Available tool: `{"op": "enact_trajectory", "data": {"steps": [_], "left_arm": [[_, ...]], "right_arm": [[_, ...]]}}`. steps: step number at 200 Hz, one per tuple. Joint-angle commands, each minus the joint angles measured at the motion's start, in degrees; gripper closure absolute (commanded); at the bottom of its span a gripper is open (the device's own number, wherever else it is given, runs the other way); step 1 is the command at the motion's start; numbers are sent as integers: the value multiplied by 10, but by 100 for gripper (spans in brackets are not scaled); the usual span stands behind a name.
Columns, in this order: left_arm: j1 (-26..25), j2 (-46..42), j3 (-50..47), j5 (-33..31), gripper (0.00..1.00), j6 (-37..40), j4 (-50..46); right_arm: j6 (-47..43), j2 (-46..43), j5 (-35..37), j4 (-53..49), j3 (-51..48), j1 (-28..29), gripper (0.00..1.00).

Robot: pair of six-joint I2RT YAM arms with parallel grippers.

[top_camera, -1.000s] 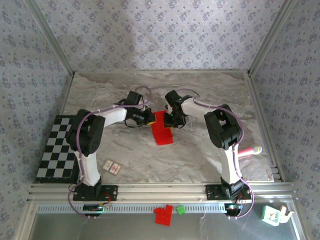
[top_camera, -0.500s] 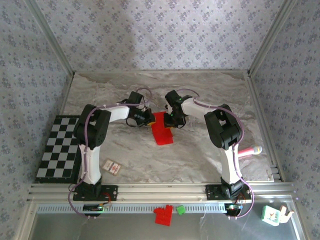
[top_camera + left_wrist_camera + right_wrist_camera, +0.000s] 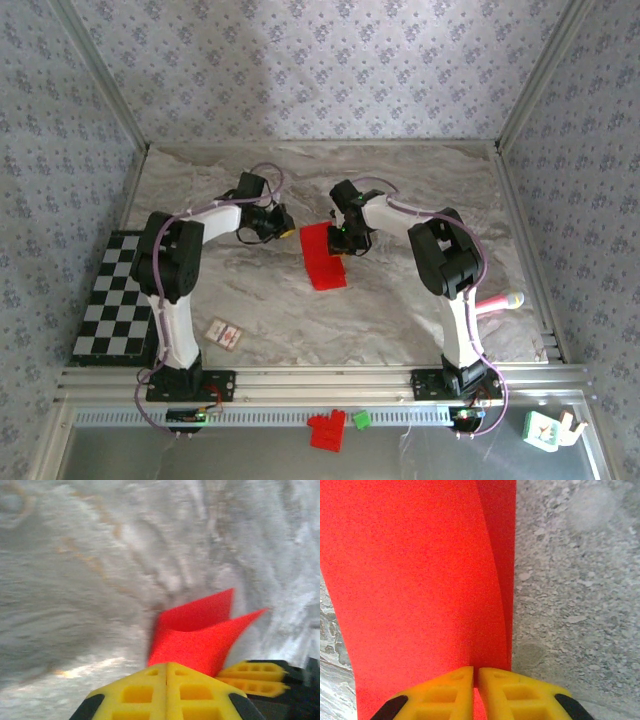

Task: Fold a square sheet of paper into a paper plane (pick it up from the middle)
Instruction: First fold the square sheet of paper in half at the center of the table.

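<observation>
The square sheet of paper (image 3: 322, 262) is bright red and partly folded, lying mid-table with one edge raised. My right gripper (image 3: 338, 243) is part open at its far right edge; in the right wrist view the yellow fingers (image 3: 447, 690) are at the red sheet (image 3: 420, 580), which spreads out ahead over the marbled table. My left gripper (image 3: 285, 226) is shut and holds nothing, a short way left of the sheet. In the left wrist view its closed tips (image 3: 166, 666) point at the curled paper (image 3: 197, 635), with the right gripper's yellow fingers (image 3: 255, 676) beyond.
A checkerboard mat (image 3: 115, 300) lies at the left edge, a small white card (image 3: 225, 334) near the left arm's base, and a pink-handled object (image 3: 498, 302) at the right. A red brick block (image 3: 326, 431) and a green piece (image 3: 361, 420) sit below the front rail.
My left gripper has drawn back to the left and away from the red paper, staying shut. The right gripper and the paper have not moved.
</observation>
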Motion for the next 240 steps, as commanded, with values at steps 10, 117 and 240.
{"op": "enact_trajectory", "data": {"steps": [10,117,240], "left_arm": [[-24,9,-7,49,93,-38,67],[-12,109,82,-79,93,52,-22],[-42,-40,-12,5,93,-58,-8]], "right_arm": [[-8,93,115,-69,-45,-11,85],[-8,91,115,-71,-48,-14,85],[22,90,110,-57,-65,-18,87]]}}
